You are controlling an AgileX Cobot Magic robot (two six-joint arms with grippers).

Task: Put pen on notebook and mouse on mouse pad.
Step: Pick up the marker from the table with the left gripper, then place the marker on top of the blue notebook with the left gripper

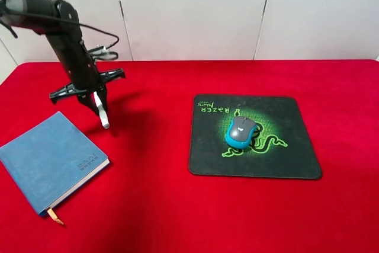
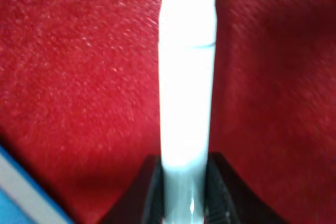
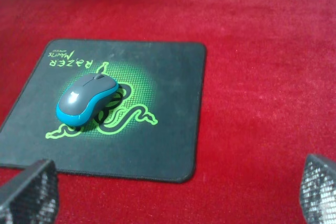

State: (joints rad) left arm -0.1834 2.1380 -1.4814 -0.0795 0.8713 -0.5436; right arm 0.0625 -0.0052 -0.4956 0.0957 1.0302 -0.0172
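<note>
Left gripper point(image 1: 93, 94), upper left: jaws clamped on the pen point(image 1: 102, 112), which points downward, apart from the notebook point(image 1: 50, 158) at lower left. Right gripper point(image 3: 173, 187): jaws wide, empty. Mouse point(image 1: 240, 131) lies on the mouse pad point(image 1: 284, 152), centre right.

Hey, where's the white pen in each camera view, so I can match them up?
Exterior high: the pen hangs tip-down from the left gripper, left of centre, just up-right of the notebook.
Left wrist: the pen runs up the middle, clamped between the fingers.
Right wrist: not in view.
Shared landmark: the notebook's blue corner, in both pen views.
</note>
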